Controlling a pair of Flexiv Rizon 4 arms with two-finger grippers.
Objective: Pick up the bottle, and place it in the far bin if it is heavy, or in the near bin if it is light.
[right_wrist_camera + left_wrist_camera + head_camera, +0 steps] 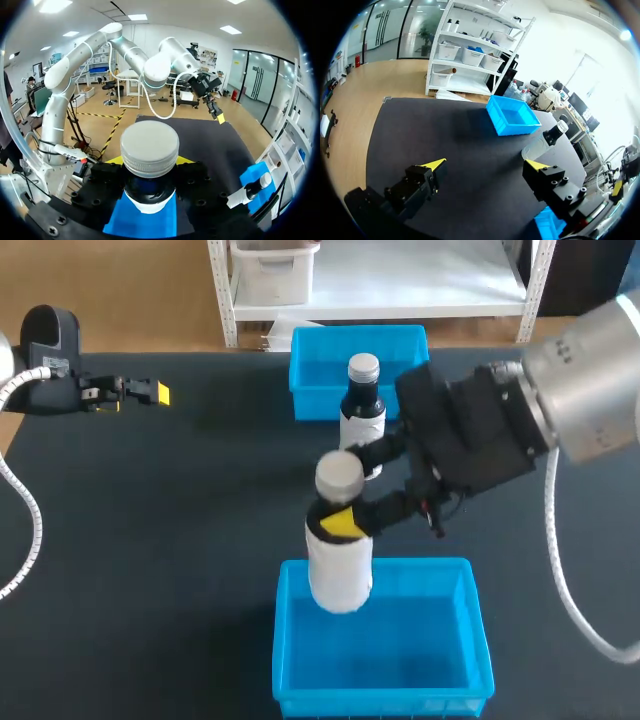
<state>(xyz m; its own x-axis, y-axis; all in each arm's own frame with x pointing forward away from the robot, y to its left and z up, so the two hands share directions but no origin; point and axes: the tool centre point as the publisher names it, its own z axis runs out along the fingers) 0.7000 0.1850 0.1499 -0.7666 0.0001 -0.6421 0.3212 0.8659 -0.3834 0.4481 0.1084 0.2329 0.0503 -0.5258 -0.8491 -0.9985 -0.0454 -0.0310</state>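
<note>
1. Bottle (340,560): grey screw cap, dark shoulder, white label round the body. It is off the table, held roughly upright in the air over the 11 o'clock corner of the near bin (283,640), base above the far rim.
2. Near bin: blue, open-topped, at 6 o'clock on the table (180,520). Nothing is seen lying in it.
3. Right gripper (345,498): clenched on the bottle just under the cap, one yellow-tipped finger on each side. The right wrist view confirms this, with the cap (150,147) standing proud between the two tips. The arm comes in from 3 o'clock.
4. Handling, as a judgement:
   - The body looks rigid and the label smooth, so a hold on the label could slide.
   - The neck is the sound place to hold, since the wider cap acts as a stop above the fingers.
   - Weight cannot be read from the pictures. The position over the near bin fits a light verdict, no more.
   - If glass, it should be lowered, not dropped.
5. Second bottle (362,410): dark, silver cap, white label, standing upright at 12 o'clock from the held one, just before the far bin.
6. Far bin (330,340): blue, at 12 o'clock on the table edge.
7. Left gripper (150,393): at 10 o'clock, well apart from everything else, fingers spread and grasping nothing.
</note>
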